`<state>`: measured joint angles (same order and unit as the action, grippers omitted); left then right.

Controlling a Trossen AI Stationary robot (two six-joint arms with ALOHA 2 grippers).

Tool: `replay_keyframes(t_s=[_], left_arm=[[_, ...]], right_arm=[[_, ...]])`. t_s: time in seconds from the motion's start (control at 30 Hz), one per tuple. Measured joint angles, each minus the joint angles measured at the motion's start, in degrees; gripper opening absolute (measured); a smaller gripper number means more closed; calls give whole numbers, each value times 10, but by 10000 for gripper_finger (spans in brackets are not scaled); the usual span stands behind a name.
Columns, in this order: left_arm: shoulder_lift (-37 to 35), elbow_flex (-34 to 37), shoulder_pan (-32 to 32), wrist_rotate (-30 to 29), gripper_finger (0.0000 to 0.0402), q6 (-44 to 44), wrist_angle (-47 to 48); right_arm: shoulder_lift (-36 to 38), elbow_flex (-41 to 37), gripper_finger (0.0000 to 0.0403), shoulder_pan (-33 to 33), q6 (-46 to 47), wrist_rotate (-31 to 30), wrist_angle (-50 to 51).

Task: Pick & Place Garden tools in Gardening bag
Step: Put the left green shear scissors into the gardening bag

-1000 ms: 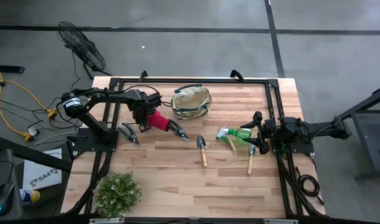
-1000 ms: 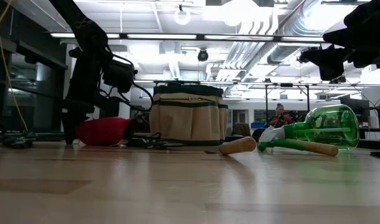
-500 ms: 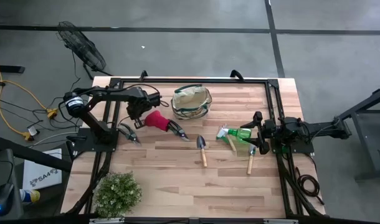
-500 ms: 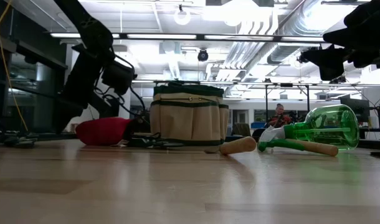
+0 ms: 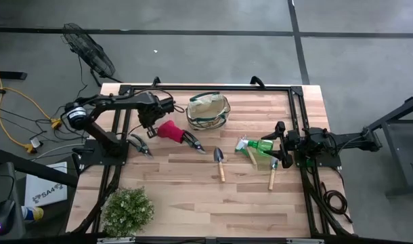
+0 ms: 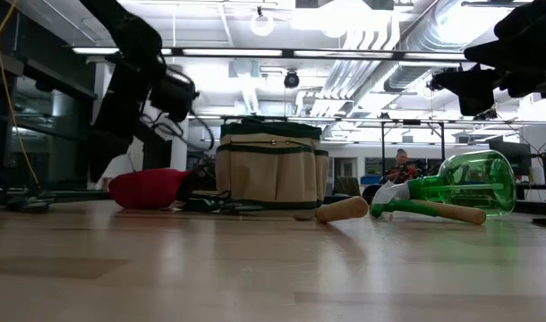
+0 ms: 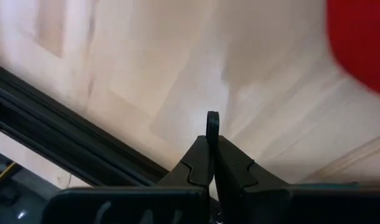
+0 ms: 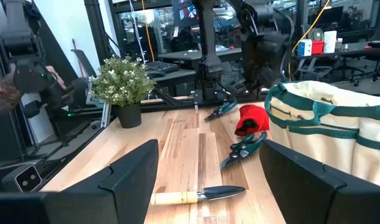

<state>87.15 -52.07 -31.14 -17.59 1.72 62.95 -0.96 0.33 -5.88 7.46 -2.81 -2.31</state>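
Observation:
The green-handled pruning shears (image 5: 171,131) lie flat on the table left of the beige gardening bag (image 5: 208,110), which stands upright at the far middle. My left gripper (image 5: 147,128) hangs shut and empty just left of a red cloth-like thing, clear of the wood (image 7: 212,124). A trowel (image 5: 220,163) lies mid-table. The green sprayer (image 5: 262,146), a rake and a second trowel (image 5: 273,173) lie by my right gripper (image 5: 282,146), which waits open at the right (image 8: 209,146).
A second, dark pair of shears (image 5: 140,144) lies near the left frame rail. A bushy potted plant (image 5: 128,210) stands at the near left corner. A black metal frame (image 5: 206,87) borders the table. Bare wood lies along the near middle.
My left gripper has risen off the table beside the red cloth-like thing and tipped, drifting a little toward the table's left edge, staying shut. The shears stay lying on the table.

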Motion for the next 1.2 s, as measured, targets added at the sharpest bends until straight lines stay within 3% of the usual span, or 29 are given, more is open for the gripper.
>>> replay_keyframes(t_s=[0.8, 1.2], left_arm=[[-203, -126, 0, 40, 0, -17, 52], [-225, -176, 0, 35, 0, -34, 62]], right_arm=[[0, 0, 271, 0, 0, 0, 0], [0, 0, 271, 0, 0, 0, 0]])
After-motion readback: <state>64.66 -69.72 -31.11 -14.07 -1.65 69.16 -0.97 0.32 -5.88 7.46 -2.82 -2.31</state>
